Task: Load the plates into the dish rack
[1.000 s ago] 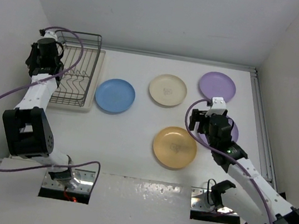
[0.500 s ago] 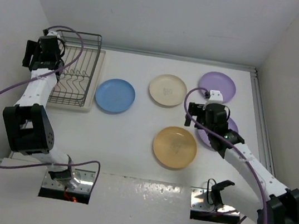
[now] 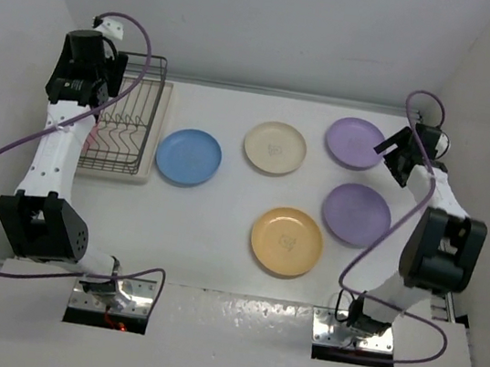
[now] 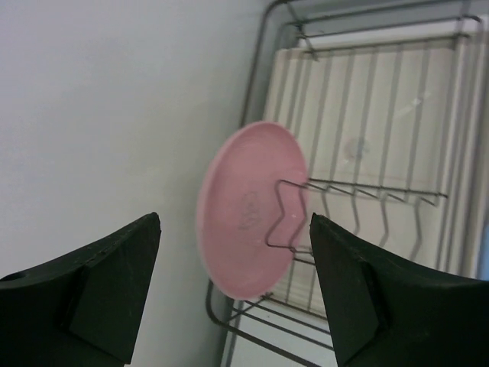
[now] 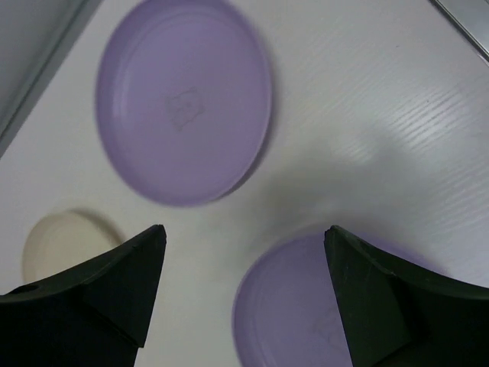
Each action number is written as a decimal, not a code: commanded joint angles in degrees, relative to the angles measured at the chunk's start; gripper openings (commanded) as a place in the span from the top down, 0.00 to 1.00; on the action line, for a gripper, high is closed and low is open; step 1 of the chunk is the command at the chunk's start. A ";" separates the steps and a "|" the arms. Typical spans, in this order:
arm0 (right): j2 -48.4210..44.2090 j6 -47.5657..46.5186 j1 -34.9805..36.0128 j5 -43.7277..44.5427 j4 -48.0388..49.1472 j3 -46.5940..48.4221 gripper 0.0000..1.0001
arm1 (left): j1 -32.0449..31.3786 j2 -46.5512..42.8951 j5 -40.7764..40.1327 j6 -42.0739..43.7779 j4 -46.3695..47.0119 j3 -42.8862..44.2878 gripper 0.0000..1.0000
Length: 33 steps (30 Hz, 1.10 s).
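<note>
**Both pincers wide apart, one plate racked, five flat on the table**

My left pincer (image 4: 234, 220) stood raised over the dish rack (image 3: 134, 121), its two dark fingers spread wide with nothing between them. The rack sat at the far-left corner of the table (image 3: 213, 271), its long side beside the left wall. In the left wrist view the pink plate (image 4: 248, 210) stood on edge and tilted at the rack's wall-side edge. A bent divider prong crossed its face, and the cream tray base showed through the wires beyond it. I touched neither plate nor rack.

My right pincer (image 5: 244, 229) hung above the far-right part of the table, likewise wide and holding nothing. Below it lay the two lilac plates. The far lilac plate (image 3: 355, 142) lay near the far-right corner and the near lilac plate (image 3: 357, 214) just toward the near edge from it, the two close but apart.

The cream plate (image 3: 274, 146) lay flat toward the far edge at mid-width. The blue plate (image 3: 188, 157) lay to its left, just beside the rack's tray. The orange-yellow plate (image 3: 286, 241) lay nearer the near edge, left of the near lilac plate. All five lay right way up and none overlapped.
</note>
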 commanded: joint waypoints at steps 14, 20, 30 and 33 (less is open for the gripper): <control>39.54 10.98 -1.54 5.54 -4.44 32.85 0.36 | -3.42 2.51 3.67 -1.28 -10.14 -1.53 0.15; 41.84 13.35 -1.10 7.66 -2.34 32.24 0.94 | -3.94 6.12 5.77 -1.28 -11.98 3.65 0.15; 24.12 -6.21 3.81 9.77 8.82 25.13 1.00 | -10.17 5.60 17.46 -1.28 -15.76 5.32 0.13; 14.61 -11.14 8.37 8.11 14.27 16.71 1.00 | -13.24 5.60 23.35 -1.28 -17.25 5.94 0.11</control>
